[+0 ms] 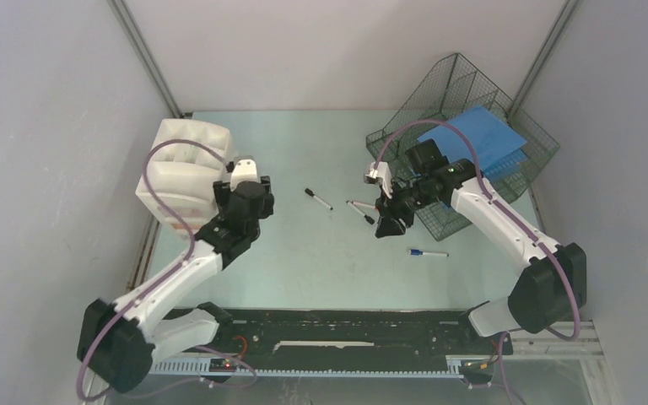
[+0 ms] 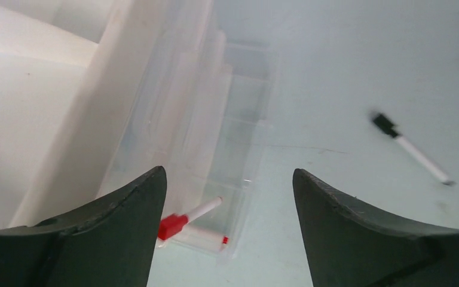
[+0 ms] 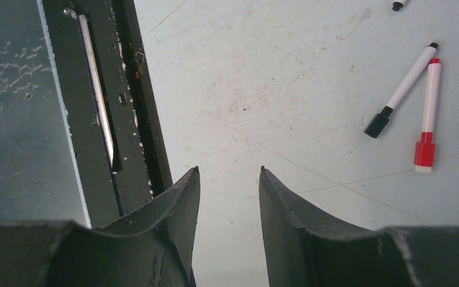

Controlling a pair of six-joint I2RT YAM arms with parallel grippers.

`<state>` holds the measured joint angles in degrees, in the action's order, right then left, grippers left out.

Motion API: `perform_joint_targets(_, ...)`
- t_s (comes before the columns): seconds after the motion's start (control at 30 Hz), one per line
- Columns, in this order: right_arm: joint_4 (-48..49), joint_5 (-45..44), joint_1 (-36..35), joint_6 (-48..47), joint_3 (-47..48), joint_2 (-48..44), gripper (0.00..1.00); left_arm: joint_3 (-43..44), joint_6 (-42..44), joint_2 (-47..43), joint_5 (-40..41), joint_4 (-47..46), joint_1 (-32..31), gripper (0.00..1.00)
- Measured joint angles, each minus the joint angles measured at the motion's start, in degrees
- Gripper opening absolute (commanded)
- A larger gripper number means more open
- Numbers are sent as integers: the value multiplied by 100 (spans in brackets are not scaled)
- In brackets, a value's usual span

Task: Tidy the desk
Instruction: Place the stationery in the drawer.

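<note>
Two empty grippers over the mint desk

Both tools hang above the large flat pale mint-green rectangular desk (image 1: pixel 304 253), which spreads beneath and ahead of each. The left gripper (image 2: pixel 228 173) has its dark fingers spread wide with nothing between them. Just ahead and to its left stands the white plastic drawer unit (image 1: pixel 181 169), and a clear drawer there holds a white marker with a red cap (image 2: pixel 188 218). Further ahead to its right, a black-capped white marker (image 2: pixel 412 149) lies alone on the bare top.

The right gripper (image 3: pixel 229 171) shows only a narrow gap and grips nothing. To its left runs the black rail (image 3: pixel 119 101) along the desk edge. Ahead to its right lie a black-capped marker (image 3: pixel 401 89) and a red-capped marker (image 3: pixel 427 113), their bare ends meeting. Behind this arm sits the dark wire-mesh tray (image 1: pixel 472 93), tilted, with a blue flat sheet (image 1: pixel 472 139) inside. A blue-capped marker (image 1: pixel 426 252) rests beside the arm.

Grey walls (image 1: pixel 34 126) close three sides, and open tabletop lies between the two grippers
</note>
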<state>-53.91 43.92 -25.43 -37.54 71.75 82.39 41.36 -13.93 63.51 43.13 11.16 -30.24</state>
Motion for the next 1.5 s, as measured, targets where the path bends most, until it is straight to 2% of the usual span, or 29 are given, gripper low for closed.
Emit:
perform_joint_targets(0.23,9,-269,-98,-249,-50,0,46,-706,-46,-1762,-1287,-291,0,86)
perform_joint_targets(0.33,-4,-326,-96,-369,-57,0,46,-986,-168,-2225,-1537,-289,2,84)
perform_joint_targets(0.37,-9,-341,-96,-407,-57,0,45,-1075,-245,-2358,-1609,-267,2,81)
perform_joint_targets(0.43,-24,-361,-96,-470,-57,0,45,-1198,-479,-2505,-1687,-94,2,69)
perform_joint_targets(0.53,-44,-380,-96,-527,-57,0,45,-1231,-894,-2422,-1674,208,2,45)
perform_joint_targets(0.67,-59,-417,-96,-586,-57,0,44,-1215,-1338,-1987,-1565,575,2,31)
perform_joint_targets(0.83,-72,-448,-96,-601,-57,0,44,-1049,-1567,-1167,-1145,1115,2,25)
perform_joint_targets(1.0,-74,-466,-96,-610,-57,0,44,-671,-1626,-590,-636,1451,0,24)
perform_joint_targets(1.5,-76,-535,-138,-632,-57,17,43,-323,-2114,-203,201,2232,2,24)
